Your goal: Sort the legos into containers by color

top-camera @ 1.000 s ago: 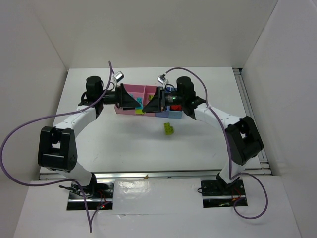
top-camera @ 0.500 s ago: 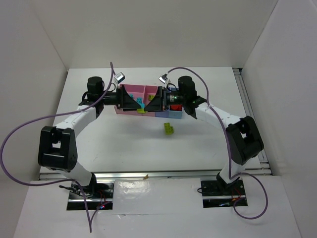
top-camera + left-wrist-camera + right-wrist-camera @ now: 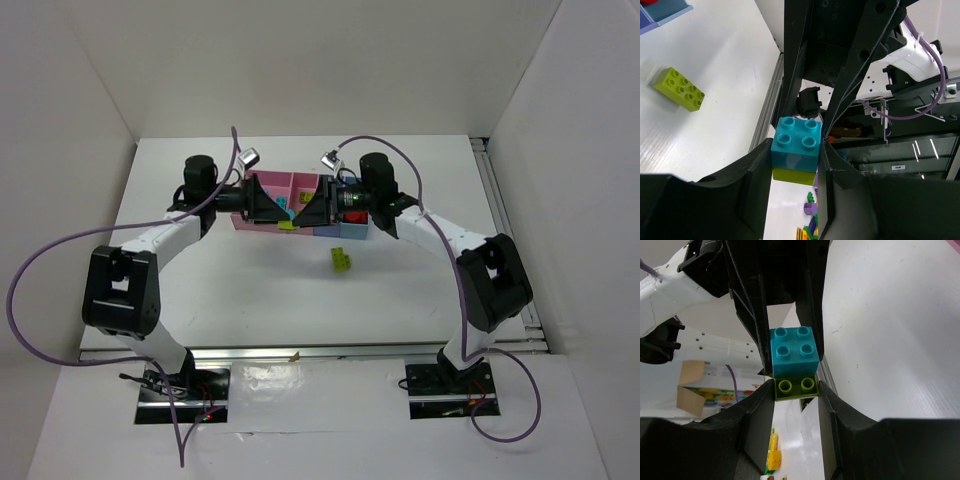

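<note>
My left gripper (image 3: 795, 156) was closed to the width of a cyan brick (image 3: 796, 142) and clamped it by two opposite sides. My right gripper (image 3: 796, 391), facing it tip to tip, was clenched just as narrowly on the lime brick (image 3: 795, 386) stuck under the cyan one. The joined pair hung in the air over the near edge of the tray (image 3: 268, 186), above its pink compartments, with nothing else touching it. Compared with a second ago, my left arm had swung slightly right and its elbow had risen, while the meeting point of the two grippers had barely shifted. The pair sat studs up toward both wrist cameras. The cyan brick was square, and one row of lime studs jutted out from beneath it toward my right gripper. A loose lime brick (image 3: 342, 260), a two-by-four, lay flat and studs up on the bench (image 3: 250, 280), near the tray but apart from it. It had not moved, and its long axis ran roughly from near edge to far.
</note>
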